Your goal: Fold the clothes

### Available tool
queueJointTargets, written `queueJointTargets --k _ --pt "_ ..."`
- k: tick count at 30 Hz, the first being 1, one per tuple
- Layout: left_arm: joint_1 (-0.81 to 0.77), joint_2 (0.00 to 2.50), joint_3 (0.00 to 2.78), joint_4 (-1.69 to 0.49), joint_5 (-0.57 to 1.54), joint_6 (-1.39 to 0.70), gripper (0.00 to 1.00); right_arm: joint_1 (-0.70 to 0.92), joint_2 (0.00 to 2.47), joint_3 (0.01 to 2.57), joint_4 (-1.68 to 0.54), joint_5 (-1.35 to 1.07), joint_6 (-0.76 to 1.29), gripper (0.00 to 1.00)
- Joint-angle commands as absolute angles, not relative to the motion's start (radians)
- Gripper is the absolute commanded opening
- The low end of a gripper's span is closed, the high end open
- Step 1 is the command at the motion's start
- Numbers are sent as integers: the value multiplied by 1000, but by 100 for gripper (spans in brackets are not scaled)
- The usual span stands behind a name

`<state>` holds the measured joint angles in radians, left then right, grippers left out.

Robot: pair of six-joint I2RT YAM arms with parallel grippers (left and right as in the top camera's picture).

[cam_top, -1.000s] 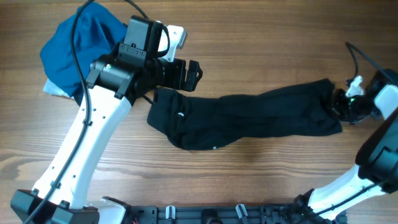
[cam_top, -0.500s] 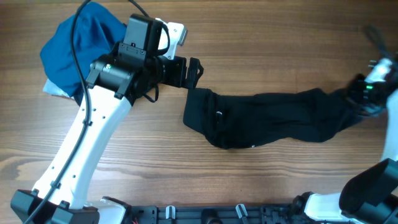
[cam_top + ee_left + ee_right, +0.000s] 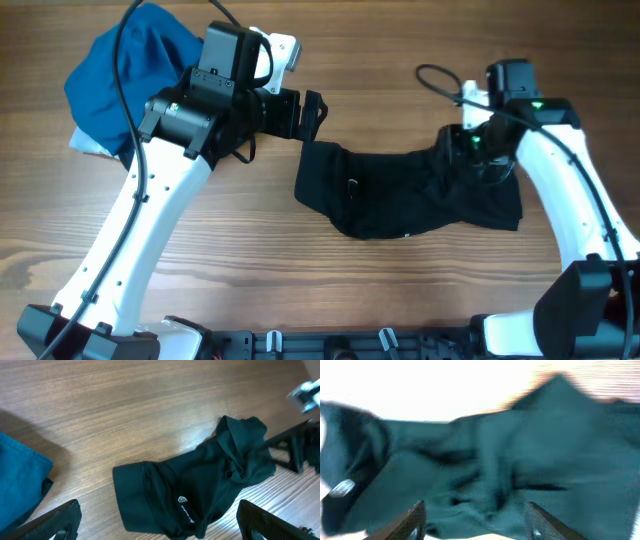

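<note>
Overhead, we count one black shirt (image 3: 390,200), one blue bundle of garments (image 3: 105,75) at the upper left, and two grippers over the wooden table (image 3: 400,50). The shirt lies crumpled right of centre, a dark band running from just beside the left gripper (image 3: 308,115) to a bunched heap under the right gripper (image 3: 478,150). A small white logo (image 3: 182,500) shows near its left end. The left gripper's fingers are spread wide and hold nothing. In the blurred right wrist view, that gripper's fingers stand apart over the fabric, and we see none pinched between them.
</note>
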<state>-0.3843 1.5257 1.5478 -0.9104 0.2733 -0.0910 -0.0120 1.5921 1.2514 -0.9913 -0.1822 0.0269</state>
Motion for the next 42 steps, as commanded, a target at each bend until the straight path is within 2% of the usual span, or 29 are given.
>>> queueJointTargets --k 1,5,8,17,26,27,28,30,31,33,39,42 --pt "-377 1526 1562 -957 268 -117 100 -166 1586 1246 -984 -155 111 67" --pt "-378 1597 1549 -1063 305 -173 100 -337 1591 1246 -985 -249 111 71" --pt "-389 1695 1495 -1082 445 -197 100 -405 1591 1246 -981 -290 111 73" --pt "-477 2045 1432 -927 739 -209 100 -419 1591 1246 -983 -297 107 73" --pt "-616 2174 1432 -880 638 -165 100 -419 1591 1246 -980 -297 105 73" --pt "-622 2178 1432 -877 638 -165 93 -419 1591 1246 -980 -297 105 73" --pt "-624 2179 1432 -877 638 -165 76 -419 1591 1246 -981 -297 105 73" --pt "-620 2177 1433 -882 638 -165 9 -419 1591 1246 -981 -297 106 73" --pt "-612 2171 1433 -897 638 -165 4 -419 1591 1246 -981 -297 106 73" --pt "-586 2147 1439 -953 627 -165 4 -419 1591 1246 -983 -297 107 73" --pt "-410 1947 1595 -1293 350 -165 4 -419 1591 1246 -988 -332 108 73" --pt "-393 1847 1668 -1306 346 -165 4 -419 1591 1246 -984 -339 108 73"
